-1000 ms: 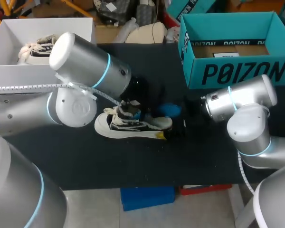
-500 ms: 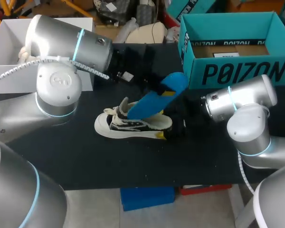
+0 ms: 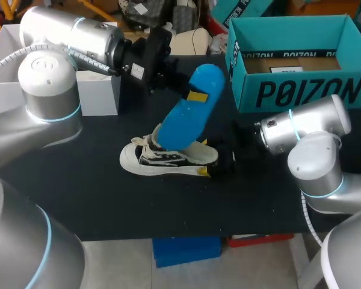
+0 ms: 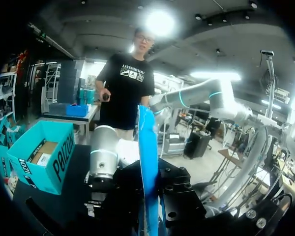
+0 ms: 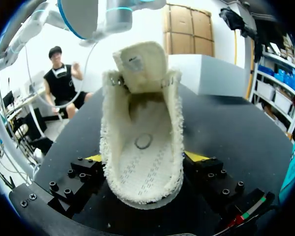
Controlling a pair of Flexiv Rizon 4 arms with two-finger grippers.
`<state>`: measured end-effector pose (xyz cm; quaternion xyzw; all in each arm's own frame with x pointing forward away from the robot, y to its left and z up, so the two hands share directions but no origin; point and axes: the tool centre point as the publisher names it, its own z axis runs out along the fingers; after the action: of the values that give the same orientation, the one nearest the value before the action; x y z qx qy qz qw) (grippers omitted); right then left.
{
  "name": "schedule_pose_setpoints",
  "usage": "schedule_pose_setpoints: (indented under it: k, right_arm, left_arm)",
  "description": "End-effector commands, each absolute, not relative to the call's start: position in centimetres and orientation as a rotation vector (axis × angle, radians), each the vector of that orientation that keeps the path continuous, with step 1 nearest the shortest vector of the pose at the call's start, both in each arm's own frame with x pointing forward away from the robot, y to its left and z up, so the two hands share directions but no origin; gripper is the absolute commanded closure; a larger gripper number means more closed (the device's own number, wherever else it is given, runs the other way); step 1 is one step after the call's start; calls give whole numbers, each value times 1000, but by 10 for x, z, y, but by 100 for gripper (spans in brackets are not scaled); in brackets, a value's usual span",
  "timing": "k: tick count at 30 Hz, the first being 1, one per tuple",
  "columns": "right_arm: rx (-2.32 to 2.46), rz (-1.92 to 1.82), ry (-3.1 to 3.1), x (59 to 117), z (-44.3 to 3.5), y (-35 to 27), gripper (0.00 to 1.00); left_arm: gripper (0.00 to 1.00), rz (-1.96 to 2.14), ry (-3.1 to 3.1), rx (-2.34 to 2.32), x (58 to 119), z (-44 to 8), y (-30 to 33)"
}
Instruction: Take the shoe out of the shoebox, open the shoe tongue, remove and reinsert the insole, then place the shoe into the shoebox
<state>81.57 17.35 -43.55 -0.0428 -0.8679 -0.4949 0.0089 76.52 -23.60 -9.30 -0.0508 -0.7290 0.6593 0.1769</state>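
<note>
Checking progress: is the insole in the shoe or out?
Out: the left gripper holds the blue insole raised over the shoe, whose inside shows bare.

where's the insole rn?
Head view, mid-table: the blue insole is held tilted up by the left gripper, lower end at the shoe opening, left of the teal box.

The insole [image 3: 189, 108] looks like smooth, matt blue foam. The shoe [image 5: 140, 147] is cream cloth with rough, frayed edges. At two o'clock the shoebox [image 3: 301, 90] is matt teal card; the table [image 3: 108, 198] is matt black.
</note>
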Motion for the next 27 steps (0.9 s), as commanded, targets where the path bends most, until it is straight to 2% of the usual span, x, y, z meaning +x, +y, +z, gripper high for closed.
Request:
schedule_pose_setpoints:
  k: [1, 9, 13, 27]
  right_arm:
    - [-137, -1545, -2712, 815, -437, 173, 100]
    - [-137, -1545, -2712, 815, -437, 173, 100]
    - [-137, -1545, -2712, 815, -437, 173, 100]
    - [-137, -1545, -2712, 815, -437, 173, 100]
  left_arm:
    - [100, 1856, -2052, -164, 769, -94, -240]
    - [100, 1856, -2052, -164, 769, -94, -240]
    - [100, 2005, -1997, 87, 755, -92, -223]
    - [100, 2232, -1721, 381, 715, -20, -208]
